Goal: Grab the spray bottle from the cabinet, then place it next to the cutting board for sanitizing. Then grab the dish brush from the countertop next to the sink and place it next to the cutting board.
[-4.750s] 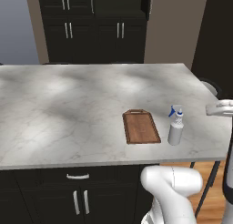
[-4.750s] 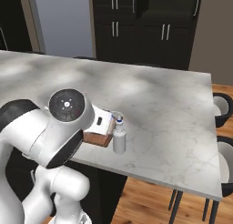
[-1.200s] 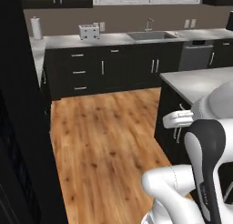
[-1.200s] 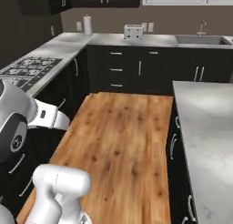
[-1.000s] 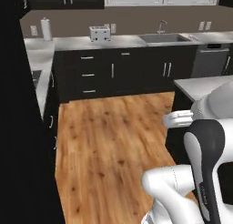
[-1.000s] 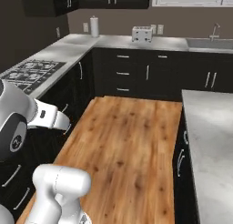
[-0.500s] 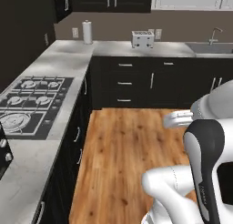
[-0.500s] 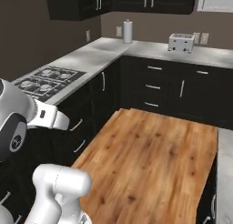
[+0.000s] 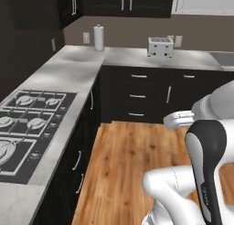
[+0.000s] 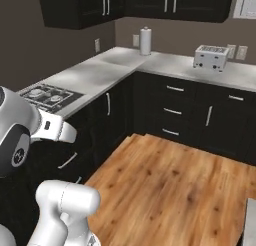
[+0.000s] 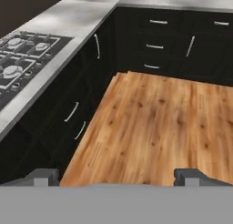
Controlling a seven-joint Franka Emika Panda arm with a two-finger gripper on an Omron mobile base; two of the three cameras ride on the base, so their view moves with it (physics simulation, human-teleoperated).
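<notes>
From the left, a gas hob is set in the grey desk, which turns the corner past a paper towel roll to a toaster; a dark corner at the far right edge is probably the sink. Wooden floor lies below. The hand points down at that floor, fingers wide apart and holding nothing. I can make out no dish brush; judging by the task it lies beside the sink, so to the hand's right and ahead, long axis unknown
</notes>
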